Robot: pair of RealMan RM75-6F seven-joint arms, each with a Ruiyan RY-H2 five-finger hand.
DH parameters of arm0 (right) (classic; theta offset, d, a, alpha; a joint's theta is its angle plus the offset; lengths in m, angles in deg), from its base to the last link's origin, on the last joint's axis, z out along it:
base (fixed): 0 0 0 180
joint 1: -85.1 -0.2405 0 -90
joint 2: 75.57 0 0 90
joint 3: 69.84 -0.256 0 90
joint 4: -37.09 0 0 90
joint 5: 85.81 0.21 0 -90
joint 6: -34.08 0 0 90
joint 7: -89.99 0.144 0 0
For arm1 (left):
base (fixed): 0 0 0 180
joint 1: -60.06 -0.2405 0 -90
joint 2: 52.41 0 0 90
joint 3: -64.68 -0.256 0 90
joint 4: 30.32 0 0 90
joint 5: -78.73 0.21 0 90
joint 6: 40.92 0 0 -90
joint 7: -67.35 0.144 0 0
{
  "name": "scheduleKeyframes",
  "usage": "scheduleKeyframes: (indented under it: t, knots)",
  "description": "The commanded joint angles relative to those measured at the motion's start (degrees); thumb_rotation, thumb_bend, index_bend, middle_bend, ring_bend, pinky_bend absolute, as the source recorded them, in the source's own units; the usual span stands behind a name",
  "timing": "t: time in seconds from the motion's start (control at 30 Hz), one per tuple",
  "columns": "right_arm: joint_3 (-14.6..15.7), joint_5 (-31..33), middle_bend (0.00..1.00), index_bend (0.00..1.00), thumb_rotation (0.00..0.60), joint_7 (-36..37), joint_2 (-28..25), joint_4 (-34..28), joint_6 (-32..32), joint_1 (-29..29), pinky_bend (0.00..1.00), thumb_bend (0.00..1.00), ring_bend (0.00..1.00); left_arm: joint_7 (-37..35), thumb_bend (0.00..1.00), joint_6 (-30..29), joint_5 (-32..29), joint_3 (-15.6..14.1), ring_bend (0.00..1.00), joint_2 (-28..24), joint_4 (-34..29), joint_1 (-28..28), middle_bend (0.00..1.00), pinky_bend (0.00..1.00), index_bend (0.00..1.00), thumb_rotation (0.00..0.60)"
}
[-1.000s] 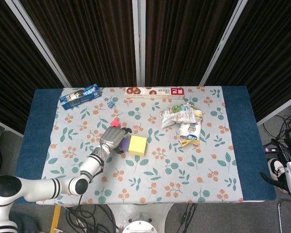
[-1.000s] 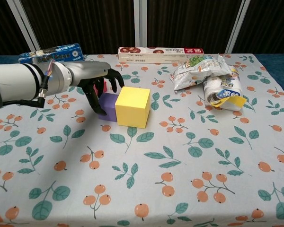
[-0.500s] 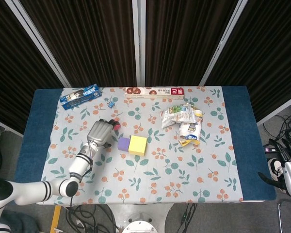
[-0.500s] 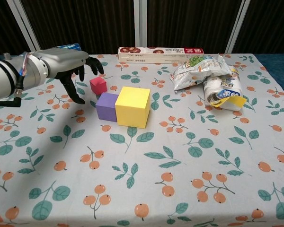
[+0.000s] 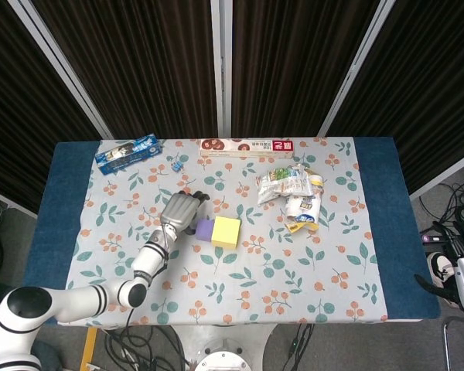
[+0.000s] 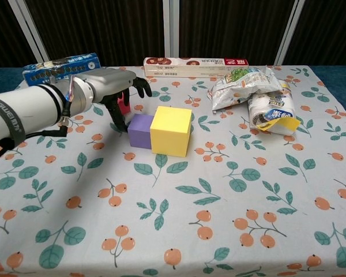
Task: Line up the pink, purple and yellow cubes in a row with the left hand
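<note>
Left hand (image 6: 116,88), fingers curled over the pink cube (image 6: 123,106), grip unclear; cube looks light, rigid: pinch opposite faces

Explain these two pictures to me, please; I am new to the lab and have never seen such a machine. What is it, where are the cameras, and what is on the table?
It is a two-armed robot with human-like hands. One picture looks down from its head, the other looks forward from its chest. Both its hands show; the left one reaches over a small pink cube, and whether it grips the cube cannot be told. Beside it, a purple foam cube touches a larger yellow foam cube. On the floral tablecloth also lie a long red-and-white box, a blue snack packet and crumpled snack bags.
</note>
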Motion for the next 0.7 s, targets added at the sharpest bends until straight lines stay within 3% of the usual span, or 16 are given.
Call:
scheduleKeyframes:
  t: [0.03, 0.47, 0.7]
  knots:
    - [0.0, 0.1, 0.17, 0.09, 0.6, 0.1, 0.0, 0.1, 0.1, 0.1, 0.12, 0.03, 0.01, 1.3, 0.12, 0.3, -1.3, 0.3, 0.4, 0.0, -0.9, 0.2, 0.32, 0.3, 0.27, 0.6]
    - [-0.1, -0.2, 0.17, 0.09, 0.6, 0.3, 0.1, 0.3, 0.2, 0.1, 0.11, 0.03, 0.01, 3.3, 0.11, -2.3, -4.7, 1.4, 0.4, -3.5, -5.4, -0.9, 0.32, 0.3, 0.27, 0.6]
    - [0.0, -0.4, 0.17, 0.09, 0.6, 0.3, 0.2, 0.4, 0.1, -0.1, 0.12, 0.03, 0.01, 0.7, 0.11, -2.7, -7.1, 2.8, 0.33, -4.2, -1.9, -2.6, 0.28, 0.3, 0.27, 0.6]
